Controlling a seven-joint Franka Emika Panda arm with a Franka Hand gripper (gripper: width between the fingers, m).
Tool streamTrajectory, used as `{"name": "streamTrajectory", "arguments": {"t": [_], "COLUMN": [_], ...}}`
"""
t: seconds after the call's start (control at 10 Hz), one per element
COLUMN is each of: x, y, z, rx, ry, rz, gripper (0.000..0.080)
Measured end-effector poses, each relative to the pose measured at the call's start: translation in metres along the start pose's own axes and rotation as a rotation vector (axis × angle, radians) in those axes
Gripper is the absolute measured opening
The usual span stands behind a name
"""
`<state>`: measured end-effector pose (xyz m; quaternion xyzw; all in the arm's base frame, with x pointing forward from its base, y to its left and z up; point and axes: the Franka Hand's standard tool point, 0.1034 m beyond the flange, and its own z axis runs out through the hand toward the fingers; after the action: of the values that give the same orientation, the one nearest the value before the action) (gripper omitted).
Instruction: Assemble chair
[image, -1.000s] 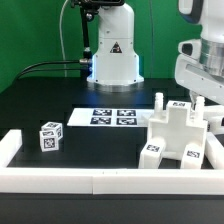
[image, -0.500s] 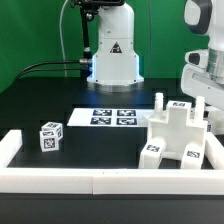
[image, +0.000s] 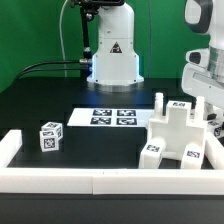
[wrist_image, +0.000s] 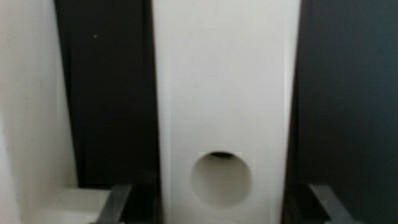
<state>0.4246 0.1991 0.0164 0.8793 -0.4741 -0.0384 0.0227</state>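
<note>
My gripper (wrist_image: 222, 205) straddles a long white bar (wrist_image: 222, 90) with an oval hole, one finger close on each side. I can't tell whether they are clamping it. The bar's length runs crosswise to the jaws. The chair (image: 176, 135) sits near, on the exterior view's right, inside the border rails (image: 100, 181), posts upright. A tagged cube (image: 50, 135) lies within them, near left.

The Panda's base (image: 112, 55) stands at twelve o'clock of the exterior view, its wrist (image: 205, 70) at three; the gripper (wrist_image: 221, 205) has its jaws parted.
</note>
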Motion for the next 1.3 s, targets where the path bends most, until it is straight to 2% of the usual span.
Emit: {"name": "streamTrajectory", "arguments": {"t": [0.2, 0.3, 0.5, 0.6, 0.7, 0.8, 1.1, 1.3], "x": [0.001, 0.005, 0.014, 0.021, 0.025, 0.021, 0.025, 0.057], "y": [0.001, 0.009, 0.029, 0.034, 0.034, 0.035, 0.038, 0.059], "z": [0.000, -0.003, -0.019, -0.028, -0.029, -0.025, -0.027, -0.044], "rx": [0.000, -0.007, 0.002, 0.022, 0.043, 0.034, 0.035, 0.032], "ry": [-0.001, -0.012, -0.044, -0.052, -0.052, -0.052, -0.057, -0.080], "rz": [0.002, 0.040, 0.134, 0.149, 0.164, 0.155, 0.171, 0.230], "gripper": [0.0285, 0.0285, 0.0285, 0.0285, 0.0285, 0.0285, 0.0285, 0.0286]}}
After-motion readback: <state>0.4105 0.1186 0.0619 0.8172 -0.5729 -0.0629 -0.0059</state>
